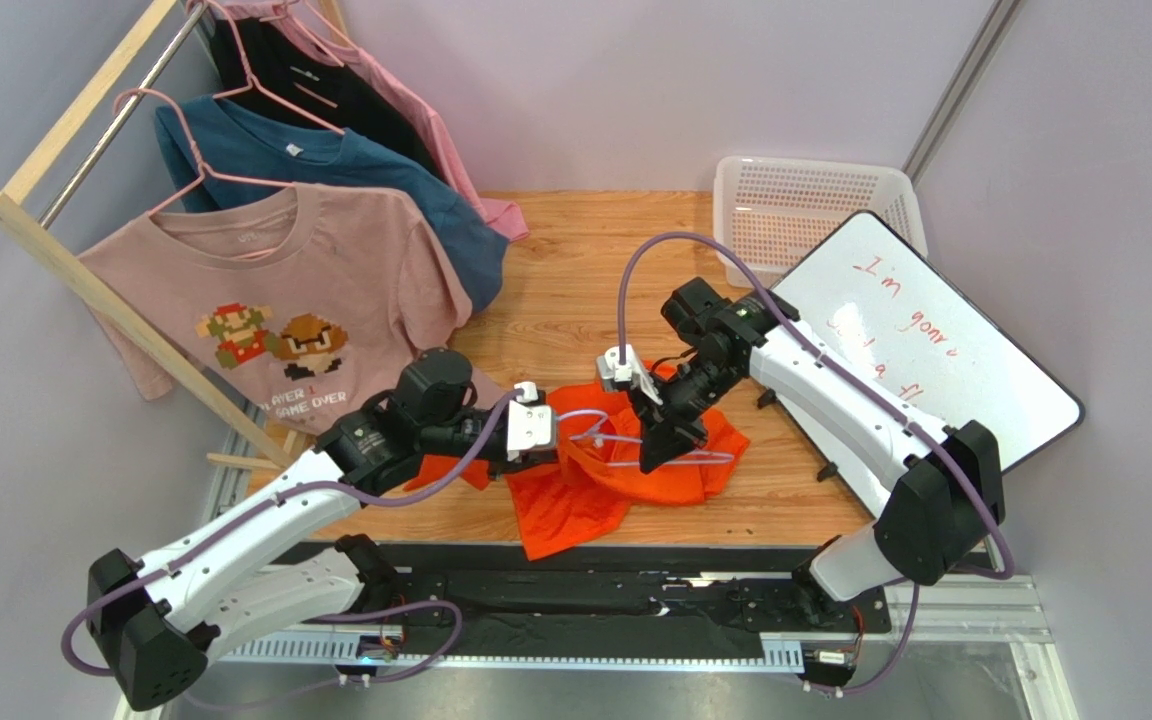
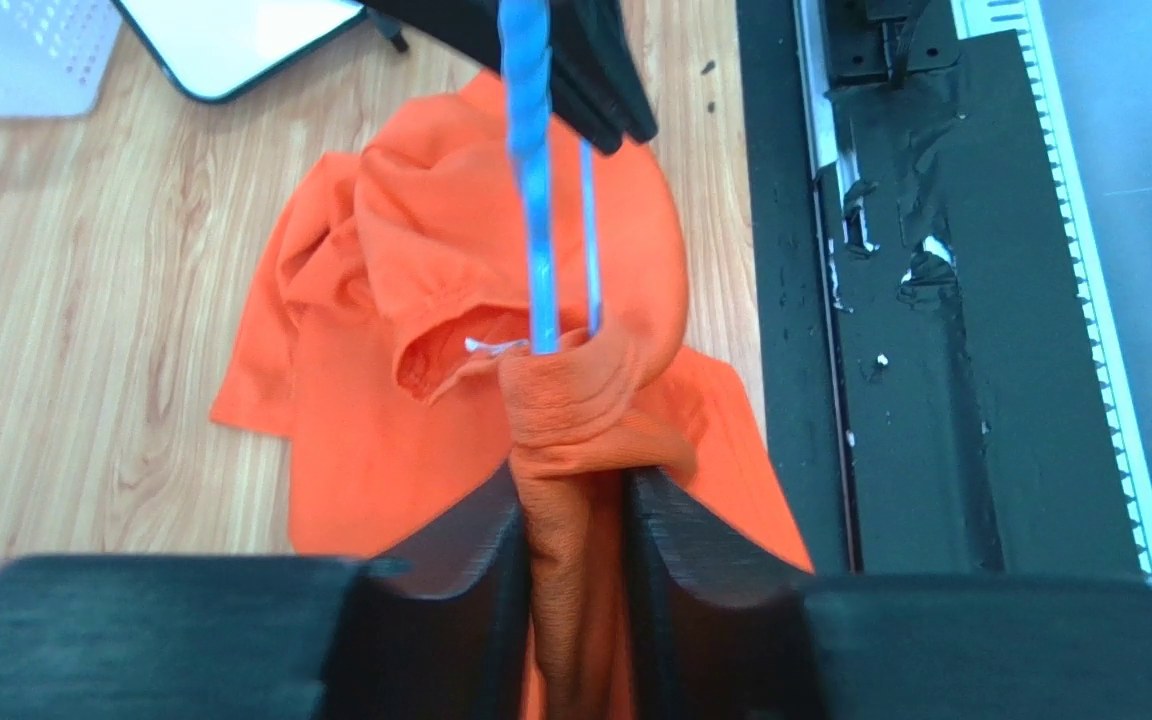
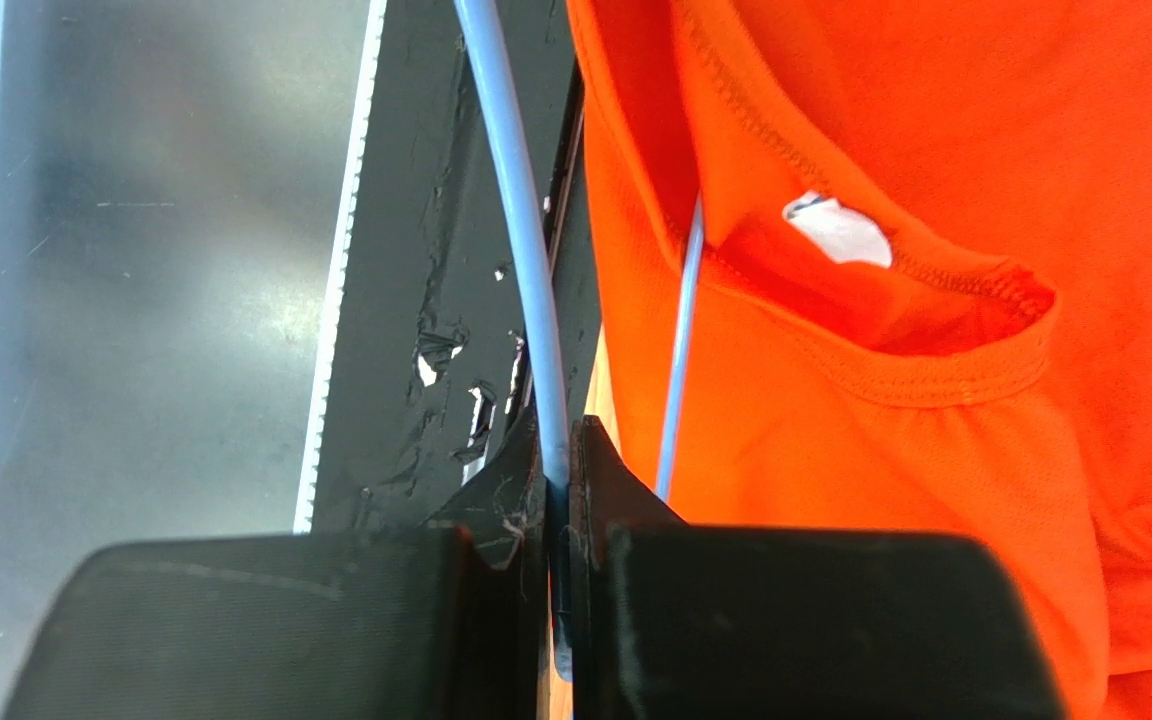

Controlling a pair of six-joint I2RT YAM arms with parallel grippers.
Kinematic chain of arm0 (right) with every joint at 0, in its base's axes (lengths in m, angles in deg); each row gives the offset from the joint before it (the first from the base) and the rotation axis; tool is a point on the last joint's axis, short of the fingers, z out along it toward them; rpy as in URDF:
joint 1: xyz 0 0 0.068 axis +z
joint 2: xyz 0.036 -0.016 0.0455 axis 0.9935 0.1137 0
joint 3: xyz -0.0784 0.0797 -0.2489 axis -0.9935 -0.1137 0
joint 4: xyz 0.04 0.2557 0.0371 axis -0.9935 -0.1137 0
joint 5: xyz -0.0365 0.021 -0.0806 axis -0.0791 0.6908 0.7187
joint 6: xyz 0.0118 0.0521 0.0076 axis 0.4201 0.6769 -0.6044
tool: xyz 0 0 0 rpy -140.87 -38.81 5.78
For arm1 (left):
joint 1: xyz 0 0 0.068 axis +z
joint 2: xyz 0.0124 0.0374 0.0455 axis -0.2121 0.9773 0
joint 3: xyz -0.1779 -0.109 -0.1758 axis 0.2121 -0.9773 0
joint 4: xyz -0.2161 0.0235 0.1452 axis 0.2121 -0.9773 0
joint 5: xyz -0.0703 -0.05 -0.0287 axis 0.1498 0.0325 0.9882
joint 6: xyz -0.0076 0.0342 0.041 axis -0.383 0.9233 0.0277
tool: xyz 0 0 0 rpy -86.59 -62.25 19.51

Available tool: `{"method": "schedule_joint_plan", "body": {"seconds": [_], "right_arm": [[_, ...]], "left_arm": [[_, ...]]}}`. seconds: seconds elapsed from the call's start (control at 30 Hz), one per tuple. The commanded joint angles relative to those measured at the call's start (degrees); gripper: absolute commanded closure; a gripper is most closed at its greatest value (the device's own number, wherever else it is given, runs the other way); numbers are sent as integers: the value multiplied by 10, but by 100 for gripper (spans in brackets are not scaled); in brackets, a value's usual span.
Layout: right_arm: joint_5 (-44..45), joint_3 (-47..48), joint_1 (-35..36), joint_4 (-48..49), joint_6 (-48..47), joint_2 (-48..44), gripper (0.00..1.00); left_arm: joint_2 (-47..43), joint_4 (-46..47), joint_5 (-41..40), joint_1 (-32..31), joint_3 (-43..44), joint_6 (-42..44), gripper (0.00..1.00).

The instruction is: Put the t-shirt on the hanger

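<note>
left gripper [image 2: 575,495]: clamped on bunched t-shirt [image 2: 387,435] fabric | right gripper [image 3: 560,465]: pinched tight on hanger [image 3: 515,195] wire | t-shirt: crumpled on table [image 1: 582,270], wire inside collar

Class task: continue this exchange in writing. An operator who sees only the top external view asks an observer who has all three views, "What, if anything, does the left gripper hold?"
Observer: The left wrist view shows the left gripper clamped on a bunched fold of the plain bright orange t-shirt.
Operator: And the right gripper?
Observer: Its own wrist view shows the right gripper pinched shut on the thin light-blue wire hanger.
Operator: Where does the wire meet the fabric?
Observer: In the left wrist view, two blue strands disappear into the bunched cloth, right beside the small white neck label.
</note>
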Motion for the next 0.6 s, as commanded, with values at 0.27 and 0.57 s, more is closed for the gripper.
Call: {"method": "schedule_joint_plan", "body": {"seconds": [0.27,0.57], "right_arm": [[-23,72,-56,10,119,-28,2],[120,62,-30,214,387,42,6]], "left_arm": [[-54,-32,11,-13,-14,38,100],[-25,-91,20,-26,6,116,100]]}}
